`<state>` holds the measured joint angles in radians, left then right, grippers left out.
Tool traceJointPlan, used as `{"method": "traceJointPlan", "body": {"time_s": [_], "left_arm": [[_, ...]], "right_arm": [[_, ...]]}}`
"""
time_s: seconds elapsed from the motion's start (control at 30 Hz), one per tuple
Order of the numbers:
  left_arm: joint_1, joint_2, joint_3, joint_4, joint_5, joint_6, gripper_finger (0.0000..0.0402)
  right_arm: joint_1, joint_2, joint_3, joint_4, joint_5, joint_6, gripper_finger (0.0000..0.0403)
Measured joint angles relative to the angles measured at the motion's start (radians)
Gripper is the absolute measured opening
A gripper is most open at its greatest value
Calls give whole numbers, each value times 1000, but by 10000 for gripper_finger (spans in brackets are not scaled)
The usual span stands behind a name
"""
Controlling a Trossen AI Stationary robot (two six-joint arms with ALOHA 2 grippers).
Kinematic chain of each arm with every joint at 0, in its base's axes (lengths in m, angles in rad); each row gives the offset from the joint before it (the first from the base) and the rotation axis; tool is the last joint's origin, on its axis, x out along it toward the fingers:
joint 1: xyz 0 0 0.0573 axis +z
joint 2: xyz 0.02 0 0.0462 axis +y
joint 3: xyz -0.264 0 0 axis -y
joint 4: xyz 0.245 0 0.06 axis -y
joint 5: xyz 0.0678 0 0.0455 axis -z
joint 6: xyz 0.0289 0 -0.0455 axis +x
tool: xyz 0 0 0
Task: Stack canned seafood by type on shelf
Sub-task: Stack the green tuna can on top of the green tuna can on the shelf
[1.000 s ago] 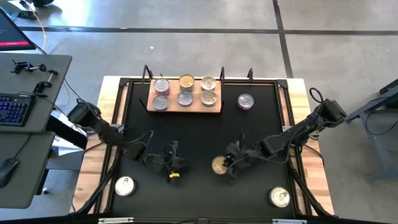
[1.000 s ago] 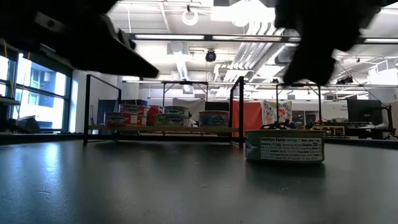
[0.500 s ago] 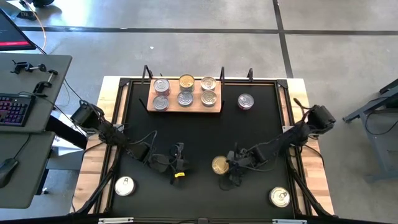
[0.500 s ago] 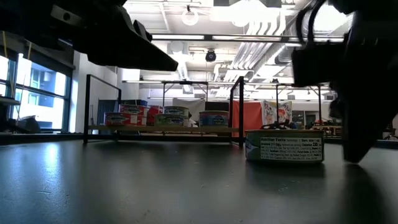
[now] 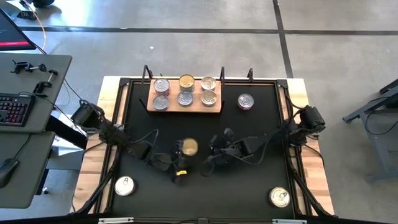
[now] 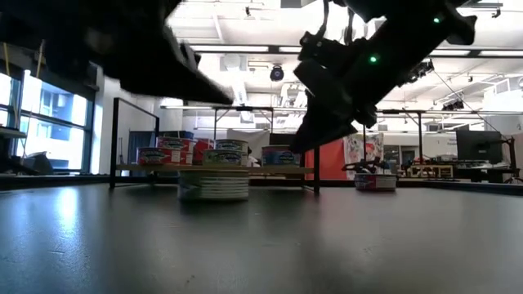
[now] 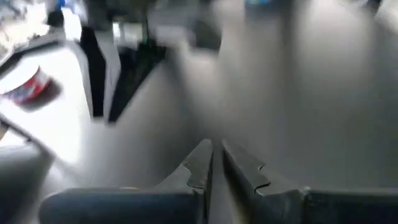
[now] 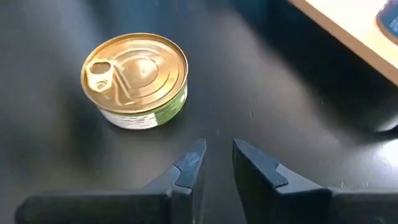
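So the wooden shelf sits at the far edge of the black mat on the counter, and it's holding six tins in two rows of three. Back row has a silver-lidded tin, a gold-lidded tin in the middle, and another silver one. Front row is three silver lids. From the low view the ones on the shelf show reddish and pale labelled sides.

Off the shelf there's a lone silver tin with a reddish side just beside the shelf's right end, standing on the mat. A gold-top tin sits mid-mat between the two arms; in the right wrist view it's flat and round, with a pull tab and a green and white label around its side. Two more silver tins sit near the front corners, one on the left and one on the right.

Right claw is just beside that gold-top tin, not touching it, fingers only a narrow gap apart and holding nothing. Left claw is on the tin's other side, near the mat's front middle, fingers also nearly together with nothing between them; that wrist view is badly blurred, so not much else is readable there.
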<state>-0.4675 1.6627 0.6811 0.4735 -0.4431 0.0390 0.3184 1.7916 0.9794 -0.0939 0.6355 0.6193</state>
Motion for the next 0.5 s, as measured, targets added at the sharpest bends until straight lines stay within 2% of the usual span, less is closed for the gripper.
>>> {"method": "traceJointPlan", "body": {"time_s": [0.1,0.27,0.4,0.5], "left_arm": [[23,0,0,-102,10,18,46],[64,0,0,-196,22,36,107],[70,0,0,-239,-1,180,150],[67,0,0,-290,-24,252,168]], "right_arm": [[-6,0,0,19,2,3,70],[11,44,0,43,-1,35,70],[28,106,0,116,-2,35,70],[36,153,0,176,-7,35,70]]}}
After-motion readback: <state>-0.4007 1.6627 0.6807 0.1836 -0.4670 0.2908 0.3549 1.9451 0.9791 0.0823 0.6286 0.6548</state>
